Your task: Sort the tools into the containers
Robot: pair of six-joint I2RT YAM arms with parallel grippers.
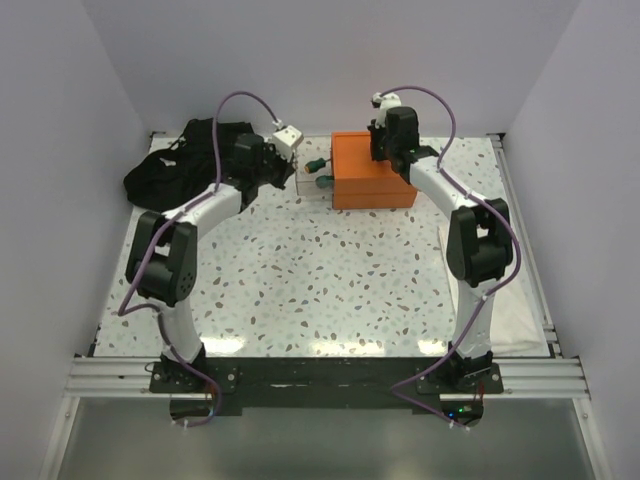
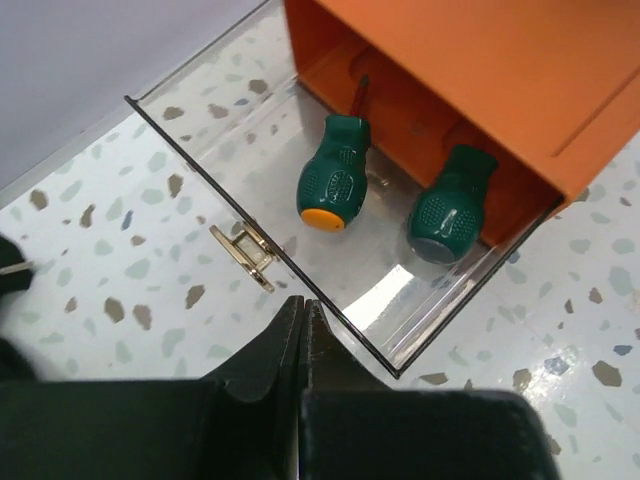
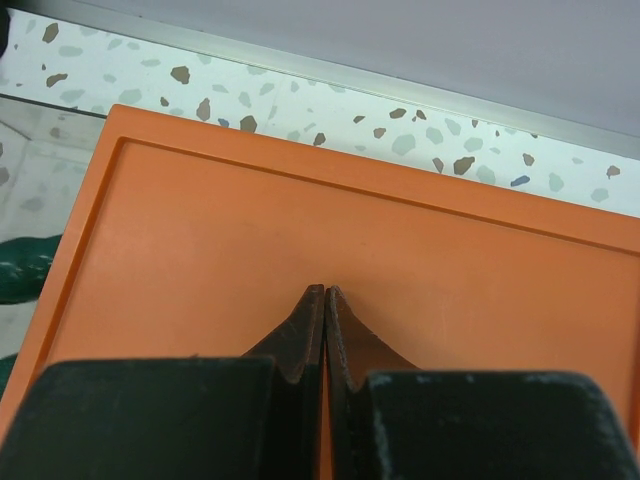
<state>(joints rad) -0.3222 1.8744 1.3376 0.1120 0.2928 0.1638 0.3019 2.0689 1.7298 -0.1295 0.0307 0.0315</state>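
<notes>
green screwdrivers lie in clear bin, just beyond closed left jaws.

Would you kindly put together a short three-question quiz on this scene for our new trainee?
1. True or false: the left pincer is shut with nothing between its fingers.
2. How many green-handled screwdrivers lie in the clear bin? A) one B) two C) four
3. Fill in: the right pincer is over the flat top of the ______ box.

Key: 1 true; 2 B; 3 orange.
</notes>
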